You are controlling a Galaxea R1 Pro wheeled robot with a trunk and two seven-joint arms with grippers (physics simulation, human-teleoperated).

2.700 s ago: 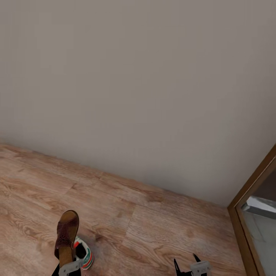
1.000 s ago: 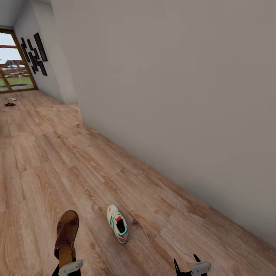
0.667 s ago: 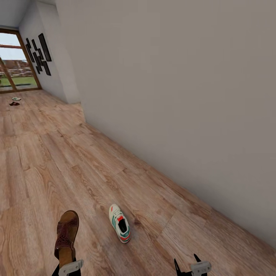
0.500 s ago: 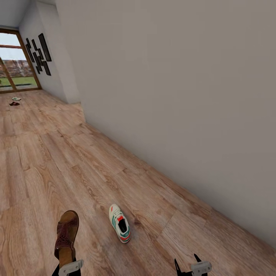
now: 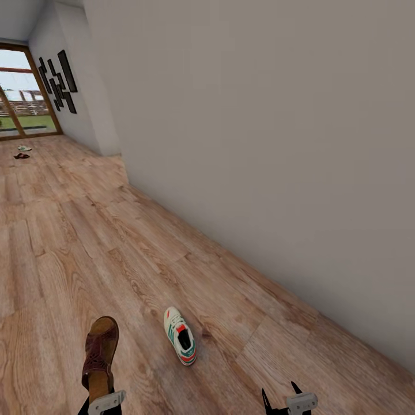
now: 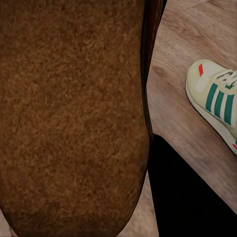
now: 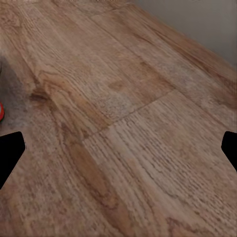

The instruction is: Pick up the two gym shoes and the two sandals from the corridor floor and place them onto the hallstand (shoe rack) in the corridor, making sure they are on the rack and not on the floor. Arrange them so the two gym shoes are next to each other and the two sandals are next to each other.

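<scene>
**Risk assessment: sandal in transit, gym shoe on floor**

**Current state.** The left tool is closed on the heel end of one sandal, which stands up from the tool with its toe pointing away from the robot. In the left wrist view the tan insole of the sandal covers most of the frame. The right tool is open and holds nothing; its fingers are spread over bare corridor floor. One gym shoe lies on the floor just beside the held sandal, between the two tools, near the grey wall. Two small items lie far down the corridor by the glazed door; they are too small to identify. The hallstand is not located from here.

**Failure modes.**
1. Sandal slip. The grip is at one end only, so the long free end may lever loose during a base turn or acceleration.
2. Obstructed camera. The insole blocks most of the left wrist view, so placing by that view would be poorly guided.
3. Shoe displacement. The gym shoe lies close to the robot; driving forward may push it.
4. Wall contact. A right-arm reach for the gym shoe brings the arm near the wall.
</scene>
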